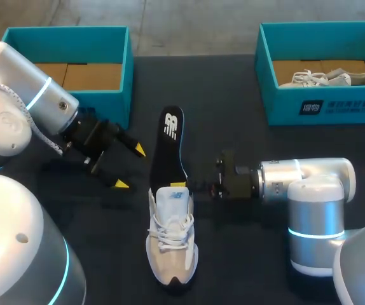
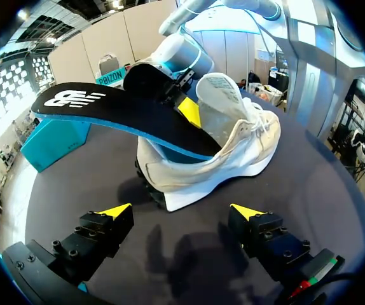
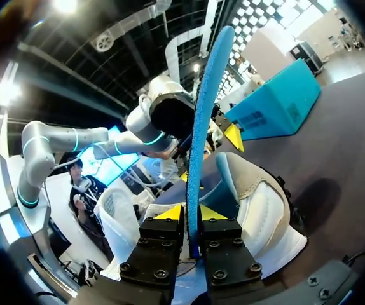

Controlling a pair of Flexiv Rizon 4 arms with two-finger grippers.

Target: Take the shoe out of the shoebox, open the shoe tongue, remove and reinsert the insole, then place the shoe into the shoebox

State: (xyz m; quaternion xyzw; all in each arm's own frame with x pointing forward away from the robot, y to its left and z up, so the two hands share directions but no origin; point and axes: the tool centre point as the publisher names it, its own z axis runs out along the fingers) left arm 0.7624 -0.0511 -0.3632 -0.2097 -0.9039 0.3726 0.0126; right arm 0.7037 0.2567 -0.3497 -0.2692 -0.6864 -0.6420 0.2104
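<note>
The right gripper [image 3: 191,213] is clenched on the edge of the flat black foam insole with blue underside [image 3: 208,95]. One end of the insole sits in the beige and white lace-up sneaker [image 1: 172,244], which stands upright on the dark table [image 1: 246,121]. The left gripper [image 1: 130,167] is released and is near the sneaker, holding nothing.

White shoe [image 1: 172,244] upright on table, toe toward robot, tongue raised. Black insole [image 1: 168,143], blue underside, one end in shoe, rest jutting past heel. Open teal shoebox [image 1: 126,70] far left.
</note>
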